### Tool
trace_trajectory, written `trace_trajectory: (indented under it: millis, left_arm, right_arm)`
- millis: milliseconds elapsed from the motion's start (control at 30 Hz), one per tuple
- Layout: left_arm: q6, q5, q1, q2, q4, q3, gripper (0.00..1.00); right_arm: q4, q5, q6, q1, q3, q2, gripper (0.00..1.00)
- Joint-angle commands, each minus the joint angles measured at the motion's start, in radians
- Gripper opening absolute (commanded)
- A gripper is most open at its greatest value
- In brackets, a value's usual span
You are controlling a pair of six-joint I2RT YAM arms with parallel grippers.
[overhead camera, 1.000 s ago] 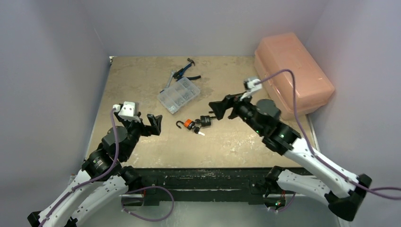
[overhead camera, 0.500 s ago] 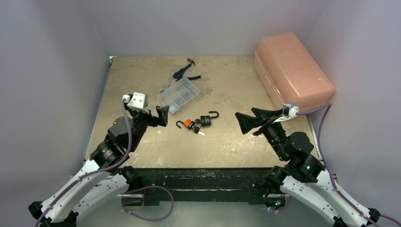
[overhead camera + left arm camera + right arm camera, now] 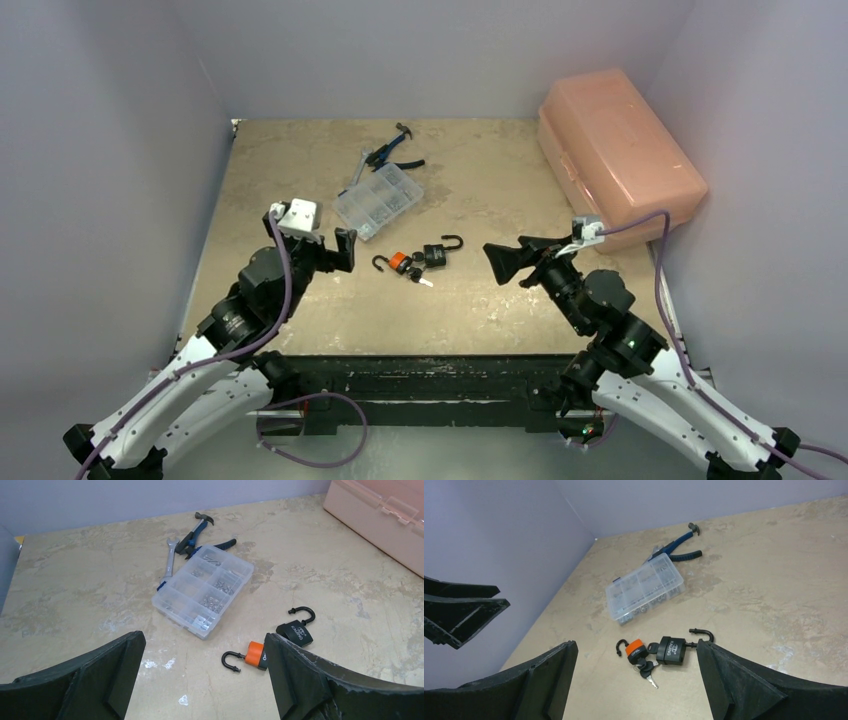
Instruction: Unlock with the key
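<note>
Two padlocks lie side by side mid-table, both with their shackles swung open: an orange-and-black one (image 3: pixel 397 262) (image 3: pixel 256 655) (image 3: pixel 636 650) and a black one (image 3: pixel 435 254) (image 3: pixel 296 631) (image 3: pixel 672 650). A bunch of black-headed keys (image 3: pixel 420 278) (image 3: pixel 647 670) lies against the orange lock's base, and another key head rests against the black lock's base. My left gripper (image 3: pixel 338 250) (image 3: pixel 204 642) hovers open just left of the locks, holding nothing. My right gripper (image 3: pixel 505 255) (image 3: pixel 636 652) is open and holds nothing, a short way to the right of them.
A clear parts organiser (image 3: pixel 377 200) (image 3: pixel 204 589) (image 3: pixel 645 588) sits behind the locks, with blue-handled pliers, a wrench and a small hammer (image 3: pixel 390 150) beyond it. A pink toolbox (image 3: pixel 620 150) fills the back right corner. Purple walls enclose the table.
My right gripper has drawn back to the right from the black padlock, whose open shackle now shows. The left gripper has moved forward and right, closer to the locks.
</note>
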Motion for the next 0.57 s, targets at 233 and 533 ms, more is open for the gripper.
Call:
trace_trajectory:
  millis: [233,533]
  left_arm:
    - [0.024,-0.003,0.004,0.006,0.023,-0.008,0.97]
    - [0.031,-0.001,0.004,0.001,0.030,-0.016,0.97]
  right_arm:
    - [0.056,0.015,0.020,0.001,0.005,0.033,0.99]
    - [0.161,0.048,0.002,0.000,0.003,0.132,0.99]
